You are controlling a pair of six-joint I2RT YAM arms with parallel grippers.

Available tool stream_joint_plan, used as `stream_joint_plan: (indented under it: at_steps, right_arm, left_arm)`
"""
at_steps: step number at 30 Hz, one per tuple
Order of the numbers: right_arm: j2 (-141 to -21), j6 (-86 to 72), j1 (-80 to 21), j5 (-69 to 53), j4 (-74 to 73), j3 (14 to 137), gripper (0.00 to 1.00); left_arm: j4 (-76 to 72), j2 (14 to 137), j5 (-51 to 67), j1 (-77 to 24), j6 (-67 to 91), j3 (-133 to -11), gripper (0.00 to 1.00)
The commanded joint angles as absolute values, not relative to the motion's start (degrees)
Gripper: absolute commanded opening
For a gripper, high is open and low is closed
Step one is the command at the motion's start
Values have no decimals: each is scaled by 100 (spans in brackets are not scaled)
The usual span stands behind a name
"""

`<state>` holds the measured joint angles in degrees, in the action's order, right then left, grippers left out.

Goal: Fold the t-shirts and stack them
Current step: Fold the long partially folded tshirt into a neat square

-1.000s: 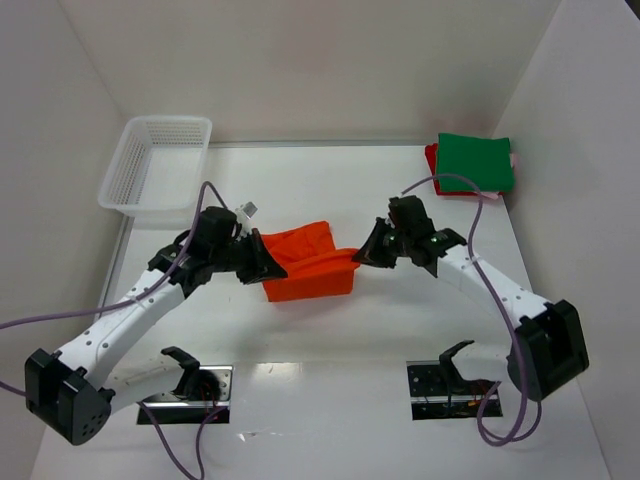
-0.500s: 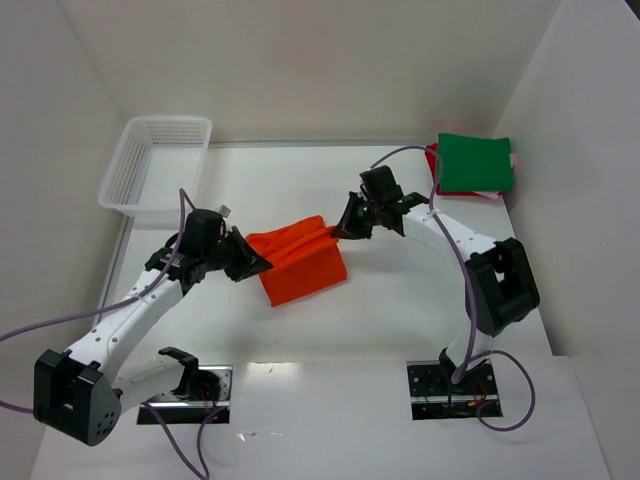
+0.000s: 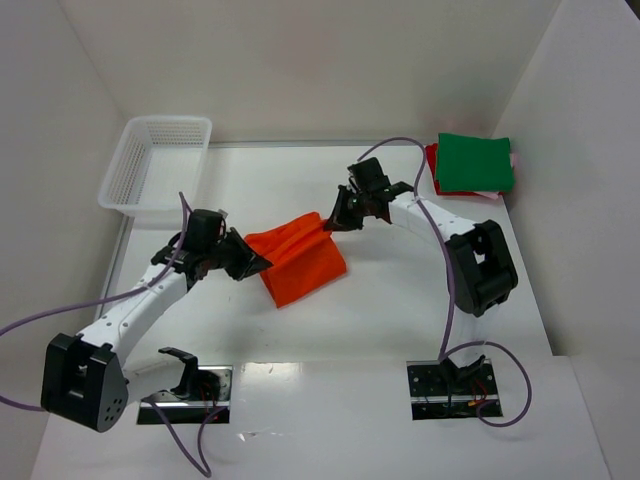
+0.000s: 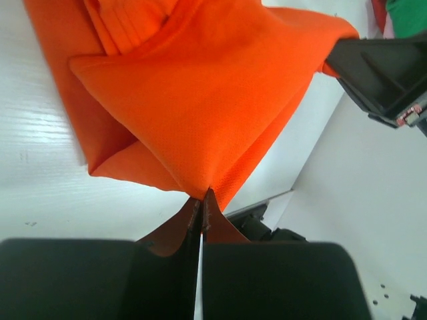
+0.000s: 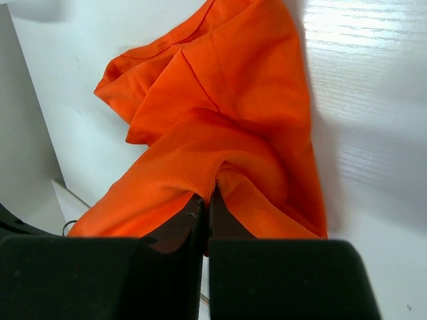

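Note:
The bright orange t-shirt (image 3: 298,258) lies bunched and partly folded mid-table, also filling the left wrist view (image 4: 200,100) and the right wrist view (image 5: 220,127). My left gripper (image 3: 260,263) is shut on its left corner, the cloth pinched at the fingertips (image 4: 201,200). My right gripper (image 3: 330,222) is shut on its upper right corner (image 5: 208,193). The cloth hangs stretched between the two grippers. A stack of folded t-shirts sits at the far right, a green one (image 3: 475,162) on top, red (image 3: 432,160) and pale pink edges showing beneath.
A white mesh basket (image 3: 155,168) stands at the far left by the wall. White walls close in the table on the left, back and right. The arm bases (image 3: 185,385) sit at the near edge.
The right gripper has carried its corner of the orange shirt away from the near edge and leftward. The right arm swung far inward; the shirt folded over and now lies more diagonal.

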<state>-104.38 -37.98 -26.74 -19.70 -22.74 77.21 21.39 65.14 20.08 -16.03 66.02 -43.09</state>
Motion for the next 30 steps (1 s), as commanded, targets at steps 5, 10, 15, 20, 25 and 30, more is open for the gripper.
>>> stream_joint_plan:
  at_steps: [5,10,15,20,25,30]
  right_arm:
    - [-9616,-3630,-2628,-1644,-2206,7515,2]
    - [-9141,-3630,-2628,-1539,-2206,7094,2]
    - [-8728,-3630,-2628,-1485,-2206,6803,2]
    - [-8675,-3630,-2628,-1485,-2206,6811,2]
    - [-9007,-3578,-2628,-1485,-2206,7100,2]
    - [-9509,-3577,-2628,-1678,-2153,7566,2]
  left_arm:
    - [2145,5619,2654,-1731,7055,-3991,0]
    - [2145,4406,2532,-1784,8180,-3420,0]
    - [2311,3060,2295,-1784,9192,-2927,0]
    - [2698,3049,2049,-1837,9193,-3005,0]
    - [2804,3182,1477,-1837,9482,-3138,0]
    - [2961,3480,871,-1837,9861,-3252,0]
